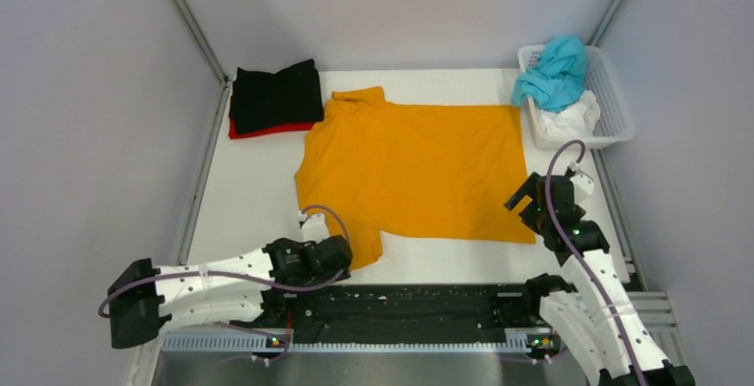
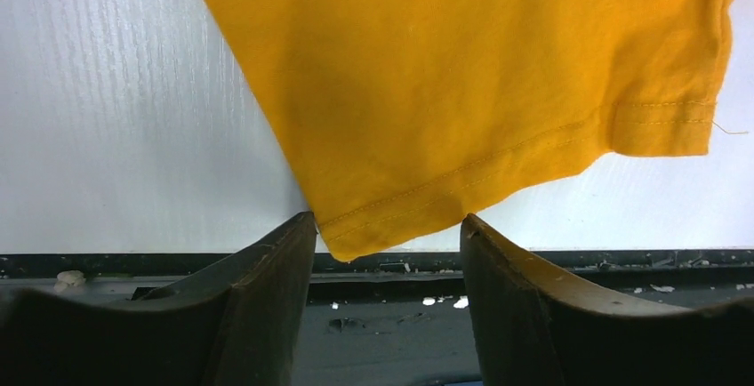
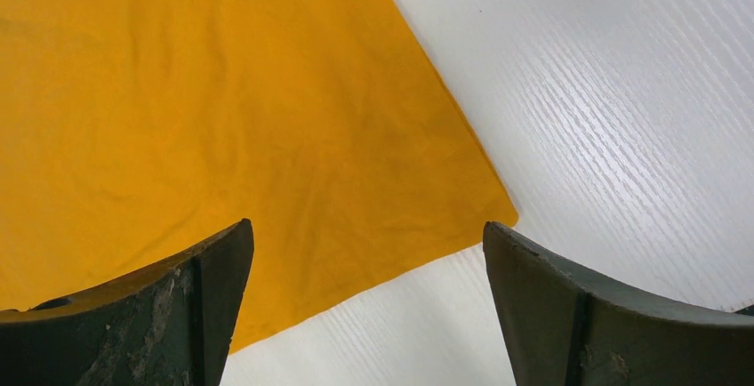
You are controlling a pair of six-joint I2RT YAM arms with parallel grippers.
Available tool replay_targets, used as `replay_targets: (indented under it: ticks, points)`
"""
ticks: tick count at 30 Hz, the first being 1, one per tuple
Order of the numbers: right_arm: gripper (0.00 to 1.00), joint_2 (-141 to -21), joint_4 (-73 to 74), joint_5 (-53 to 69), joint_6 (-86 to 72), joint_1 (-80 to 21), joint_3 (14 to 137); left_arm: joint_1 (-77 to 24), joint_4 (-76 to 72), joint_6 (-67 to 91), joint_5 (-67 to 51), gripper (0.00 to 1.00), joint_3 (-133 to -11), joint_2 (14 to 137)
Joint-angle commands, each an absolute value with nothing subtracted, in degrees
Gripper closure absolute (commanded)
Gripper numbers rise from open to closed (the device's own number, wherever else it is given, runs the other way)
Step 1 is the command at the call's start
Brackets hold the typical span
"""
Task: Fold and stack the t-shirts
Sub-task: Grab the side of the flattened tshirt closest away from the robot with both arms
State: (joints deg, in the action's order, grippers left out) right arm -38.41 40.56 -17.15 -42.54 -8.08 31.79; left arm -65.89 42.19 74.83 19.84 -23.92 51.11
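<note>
An orange t-shirt lies spread flat in the middle of the white table. My left gripper is low at the shirt's near left sleeve. In the left wrist view the sleeve's stitched corner pokes between the two dark fingers, and a gap shows on either side, so the left gripper is open. My right gripper stands open over the shirt's near right hem corner, with nothing pinched between its fingers. A folded black t-shirt rests on a folded red t-shirt at the back left.
A white lattice basket at the back right holds a teal t-shirt and a white t-shirt. A black rail runs along the table's near edge. Grey walls close in the left, right and back.
</note>
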Motion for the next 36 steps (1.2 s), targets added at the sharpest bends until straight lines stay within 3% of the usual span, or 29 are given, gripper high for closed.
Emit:
replay_targets:
  ticks: [1, 4, 6, 7, 8, 9, 18, 24, 30, 36]
  points:
    - [0.01, -36.39, 42.77, -19.12, -45.04, -7.86, 32.72, -66.09, 42.04, 74.95, 18.73, 0.36, -22.98, 55.25]
    - [0.02, -35.5, 43.15, -17.57, -46.1, -7.91, 32.17, -66.09, 39.61, 74.53, 19.02, 0.44, -23.28, 58.03]
    - [0.02, -35.14, 43.99, -16.98, -47.1, -7.9, 32.23, -66.09, 39.28, 74.68, 18.76, 0.56, -23.42, 59.96]
    - [0.02, -35.16, 44.57, -16.81, -47.93, -7.9, 32.06, -66.09, 38.61, 74.46, 18.67, 0.68, -23.27, 60.7]
    - [0.02, -35.53, 45.64, -16.69, -49.22, -7.91, 31.92, -66.09, 37.61, 74.04, 18.49, 0.93, -23.15, 61.28]
    - [0.02, -36.04, 47.42, -16.48, -51.3, -7.91, 31.83, -66.09, 36.78, 73.66, 18.54, 1.0, -23.23, 61.69]
    - [0.08, -36.83, 48.09, -18.12, -63.5, -7.91, 24.68, -66.09, 40.99, 69.54, 20.95, 1.0, -28.82, 57.01]
    - [0.35, -32.17, 41.91, -17.68, -66.95, -7.91, 17.78, -66.09, 41.31, 69.02, 20.65, 1.0, -29.24, 51.43]
    - [0.44, -32.39, 35.63, -18.54, -69.96, -7.91, 12.88, -66.09, 41.76, 68.41, 21.77, 1.0, -30.4, 49.14]
    - [0.6, -35.87, 31.56, -20.78, -70.17, -7.91, 11.78, -65.8, 43.41, 66.13, 24.54, 1.0, -33.02, 49.09]
